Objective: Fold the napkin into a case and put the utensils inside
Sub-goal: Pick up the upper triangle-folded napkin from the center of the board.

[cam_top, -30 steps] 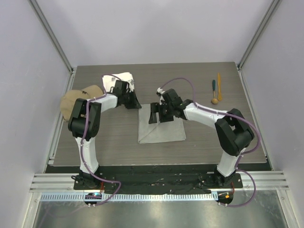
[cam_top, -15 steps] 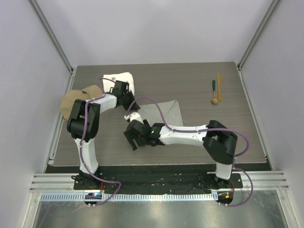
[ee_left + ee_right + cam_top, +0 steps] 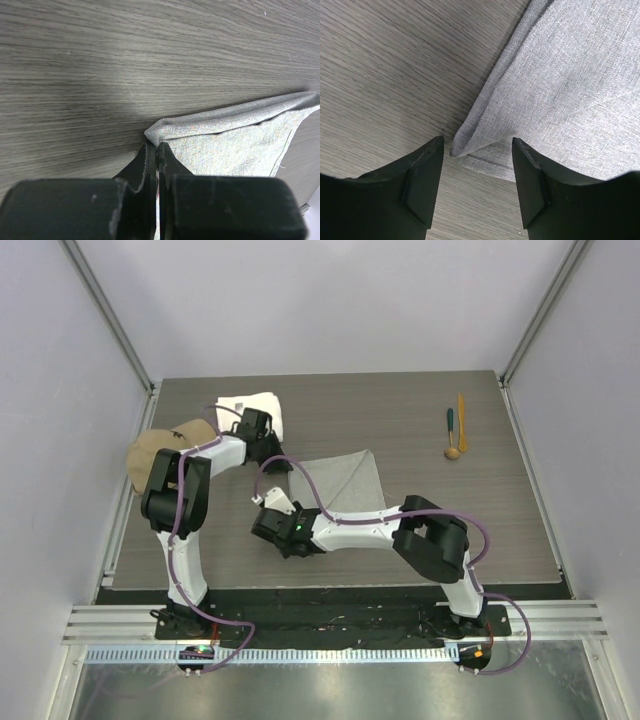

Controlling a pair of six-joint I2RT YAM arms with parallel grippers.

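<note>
White towel [image 3: 262,403] near tan cap [image 3: 150,455] on table [image 3: 400,410].

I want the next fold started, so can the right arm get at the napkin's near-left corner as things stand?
Probably yes: the right pincer stands open over the napkin, straddling that corner, with only bare table beside it and nothing in between.

A robotics lab test cell: a grey wood-grain worktop [image 3: 400,410] boxed in by plain pale walls [image 3: 330,300] and aluminium posts [image 3: 108,312], with a cabled left arm [image 3: 185,540] and right arm [image 3: 440,550] bolted by a slotted metal rail [image 3: 105,625] at the near edge.
</note>
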